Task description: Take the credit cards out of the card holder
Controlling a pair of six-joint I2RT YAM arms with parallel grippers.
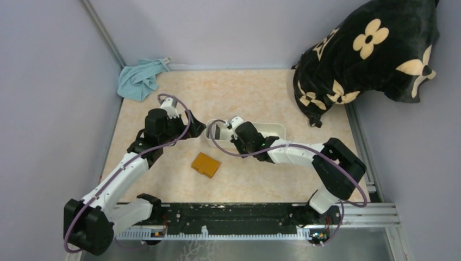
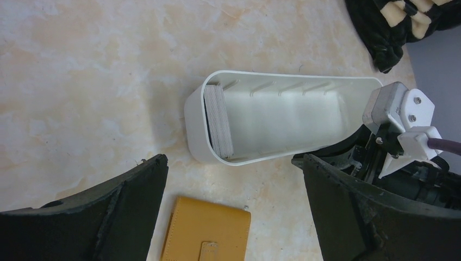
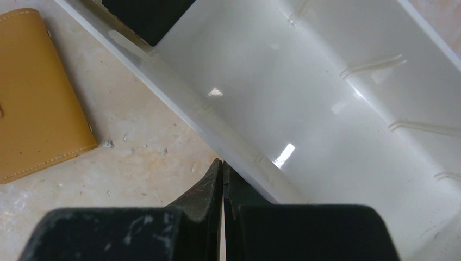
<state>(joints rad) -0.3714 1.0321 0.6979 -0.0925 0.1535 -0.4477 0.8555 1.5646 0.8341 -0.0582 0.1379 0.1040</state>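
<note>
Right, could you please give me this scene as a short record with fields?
card holder: flat on the table, beside the tray
tray: white, cards stacked upright at one end
left gripper: open, over tray and holder
right gripper: shut, at the tray's rim
other: blue cloth, black flowered cushion

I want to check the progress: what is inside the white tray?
A stack of thin pale cards stands on edge at one end of the white tray. The rest looks bare, but the right arm covers its far corner.
</note>
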